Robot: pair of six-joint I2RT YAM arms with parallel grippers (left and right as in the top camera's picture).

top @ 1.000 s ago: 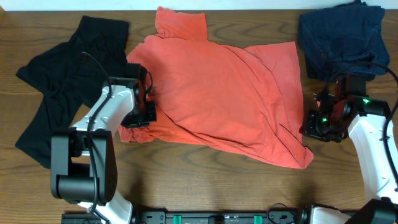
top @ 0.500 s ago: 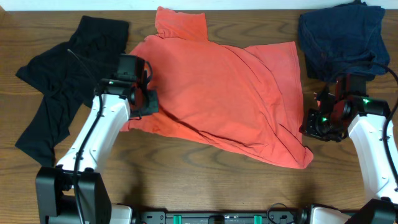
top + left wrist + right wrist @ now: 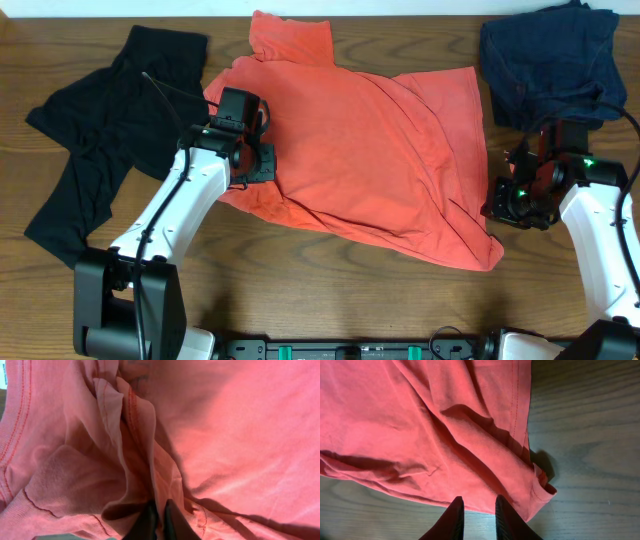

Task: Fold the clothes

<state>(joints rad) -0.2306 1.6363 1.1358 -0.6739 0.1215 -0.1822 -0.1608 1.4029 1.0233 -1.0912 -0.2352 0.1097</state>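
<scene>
While coral T-shirt [image 3: 370, 150] lies rumpled across middle of table [image 3: 330, 300], collar toward left edge, I count no clean fold yet; judge task at early stage. My left gripper [image 3: 160, 519] pinched tight on bunched ridge of fabric at shirt's left side. My right gripper [image 3: 476, 510] narrow gap, empty, hovering over shirt's near right corner. Black garment [image 3: 110, 130] crumpled at left edge, navy garment [image 3: 545, 55] heaped in far right corner. Both unfolded. All three left to do.

Bare table [image 3: 330, 290] strip along near edge; coral T-shirt [image 3: 370, 150] fills centre, black garment [image 3: 100, 140] left, navy garment [image 3: 545, 60] right.
</scene>
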